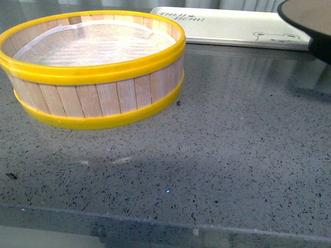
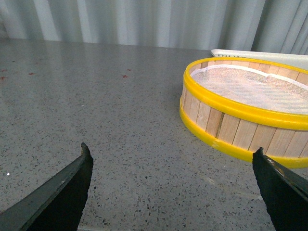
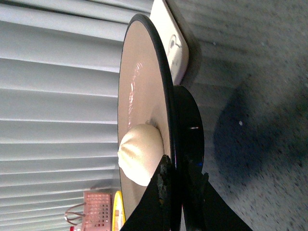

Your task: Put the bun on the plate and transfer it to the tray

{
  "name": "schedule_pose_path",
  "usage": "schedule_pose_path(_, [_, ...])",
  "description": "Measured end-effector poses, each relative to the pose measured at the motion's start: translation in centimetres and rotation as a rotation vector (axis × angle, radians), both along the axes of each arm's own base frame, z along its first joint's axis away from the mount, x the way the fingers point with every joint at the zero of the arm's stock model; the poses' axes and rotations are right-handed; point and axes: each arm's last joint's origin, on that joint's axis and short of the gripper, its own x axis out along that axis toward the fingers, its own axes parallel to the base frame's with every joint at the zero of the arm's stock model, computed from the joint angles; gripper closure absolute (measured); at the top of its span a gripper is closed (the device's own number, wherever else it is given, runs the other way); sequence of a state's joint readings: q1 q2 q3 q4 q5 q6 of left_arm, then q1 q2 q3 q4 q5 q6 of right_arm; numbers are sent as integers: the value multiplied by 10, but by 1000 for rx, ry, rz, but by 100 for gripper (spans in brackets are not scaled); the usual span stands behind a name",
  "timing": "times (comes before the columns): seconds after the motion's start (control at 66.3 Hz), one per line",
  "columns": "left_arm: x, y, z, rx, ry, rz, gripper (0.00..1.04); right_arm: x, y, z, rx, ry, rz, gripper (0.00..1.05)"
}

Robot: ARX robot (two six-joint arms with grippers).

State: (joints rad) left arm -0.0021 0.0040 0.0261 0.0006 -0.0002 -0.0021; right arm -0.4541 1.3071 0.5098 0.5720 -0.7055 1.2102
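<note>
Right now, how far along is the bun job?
Done: the bun sits on the plate; the steamer basket holds no bun. In hand: the right end effector grips the plate's rim, above the counter. Left: setting the plate down on the tray. The left end effector hangs open.

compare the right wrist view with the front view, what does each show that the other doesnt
Only the right wrist view shows the small cream-white steamed bun sitting on the round tan-brown plate with a black rim, the right gripper clamped on that rim, and a pink basket-like object in the background. Only the front view clearly shows the round wooden steamer basket with yellow rims, lined with white mesh and holding no bun. Both show the plate, the flat cream-white rectangular tray and the grey speckled countertop.
</note>
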Motion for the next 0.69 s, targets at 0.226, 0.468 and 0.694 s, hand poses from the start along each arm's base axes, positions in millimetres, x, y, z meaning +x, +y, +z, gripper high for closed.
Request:
schedule_pose_path(0.226, [0,0,0,0,0,0,7,44,-21,21,-18,-64,-32,102])
schedule_pose_path(0.468, [0,0,0,0,0,0,7,116,-29,31,-20,-55,-44,102])
schedule_pose_path(0.694, [0,0,0,0,0,0,7,178,-22,33,-21,-30,-6,102])
